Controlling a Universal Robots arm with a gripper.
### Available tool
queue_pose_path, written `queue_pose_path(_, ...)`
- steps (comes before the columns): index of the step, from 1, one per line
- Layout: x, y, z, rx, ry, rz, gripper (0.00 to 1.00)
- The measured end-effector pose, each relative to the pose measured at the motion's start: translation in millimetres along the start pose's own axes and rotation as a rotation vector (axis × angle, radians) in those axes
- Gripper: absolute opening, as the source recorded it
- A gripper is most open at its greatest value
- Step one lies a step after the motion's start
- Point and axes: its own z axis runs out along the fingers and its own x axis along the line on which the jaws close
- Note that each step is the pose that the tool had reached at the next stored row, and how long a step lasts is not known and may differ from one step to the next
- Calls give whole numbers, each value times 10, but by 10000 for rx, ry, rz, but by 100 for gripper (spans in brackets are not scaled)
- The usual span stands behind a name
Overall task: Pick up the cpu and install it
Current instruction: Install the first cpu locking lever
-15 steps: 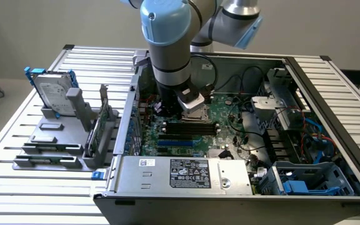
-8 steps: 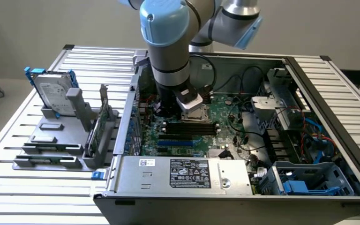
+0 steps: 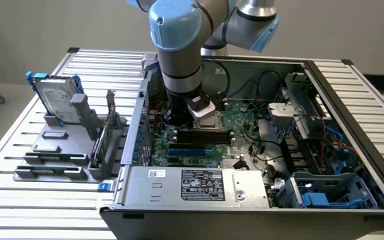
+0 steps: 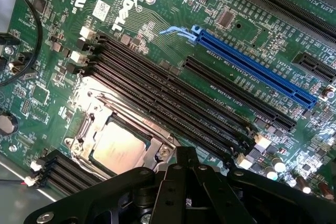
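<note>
We see the cpu lying flat in the metal-framed socket on the green board (inside the open computer case). The hand hangs just above it; its fingers are closed on nothing. The hard drive stands at the exterior view's left, seemingly in a grey rack.

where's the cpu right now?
The cpu sits inside the metal-framed socket on the green motherboard, beside the black memory slots. In the exterior view it lies mid-case, just below the arm's wrist.
</note>
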Motion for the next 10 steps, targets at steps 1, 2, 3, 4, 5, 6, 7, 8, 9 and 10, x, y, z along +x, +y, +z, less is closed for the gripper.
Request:
queue_pose_path(1, 1, -3, 6, -6, -1, 10, 11)
queue_pose_path(2, 1, -7, 13, -13, -1, 21, 11)
queue_pose_path(3, 2, -11, 19, -19, -3, 30, 11)
queue_pose_path(4, 3, -14, 25, -27, -5, 39, 11)
queue_pose_path(5, 4, -17, 31, -34, -7, 48, 11)
queue_pose_path(6, 4, -21, 38, -42, -9, 58, 11)
queue_pose_path(7, 4, -24, 44, -50, -11, 67, 11)
queue_pose_path(8, 5, -27, 50, -62, -15, 76, 11)
queue_pose_path(9, 5, -30, 55, -73, -19, 86, 11)
queue_pose_path(10, 5, -32, 59, -86, -24, 96, 11)
